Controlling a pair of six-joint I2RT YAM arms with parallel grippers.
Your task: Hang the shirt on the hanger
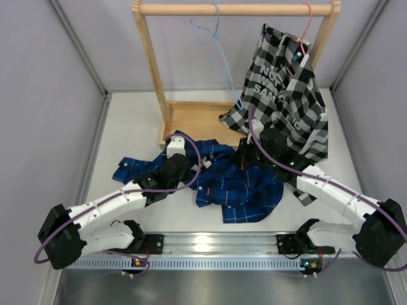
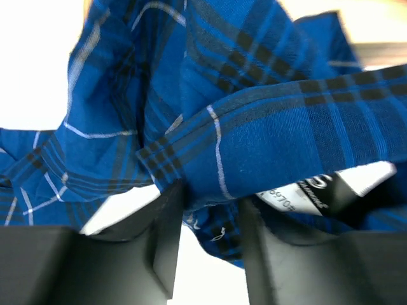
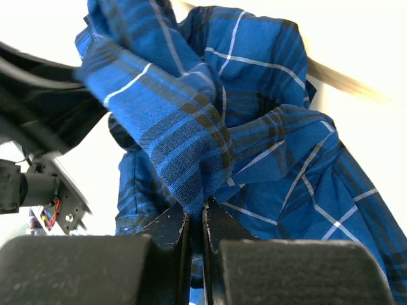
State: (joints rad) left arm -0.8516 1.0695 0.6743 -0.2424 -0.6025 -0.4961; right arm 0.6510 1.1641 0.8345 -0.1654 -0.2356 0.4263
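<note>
Top external view: the shirt [image 1: 238, 184], soft dark blue plaid cloth, lies crumpled on the white table [image 1: 127, 127] near the middle, between both arms and just in front of the wooden rack's [image 1: 235, 9] base board. The hanger [image 1: 213, 47], thin light-blue wire, hangs bare by its hook from the rack's round rod, well apart from the shirt. To its right a black-and-white checked shirt [image 1: 286, 95] with white lettering hangs on a pink hanger [image 1: 310, 19] and drapes down behind the right arm. The left gripper [image 1: 181, 159] sits just left of the shirt's middle, the right gripper [image 1: 245, 155] just right of it. Left wrist view: woven cloth with thin pale lines fills the frame, with a white printed label [image 2: 299, 197] at the right; the black fingers [image 2: 165, 241] stand a narrow gap apart, a thick bunched fold sagging loosely into the top of that gap. Right wrist view: a twisted ridge of the cloth rises from the fingers [image 3: 172, 232], which are almost together, pinching a thin fold; the other arm shows blurred at the left.
</note>
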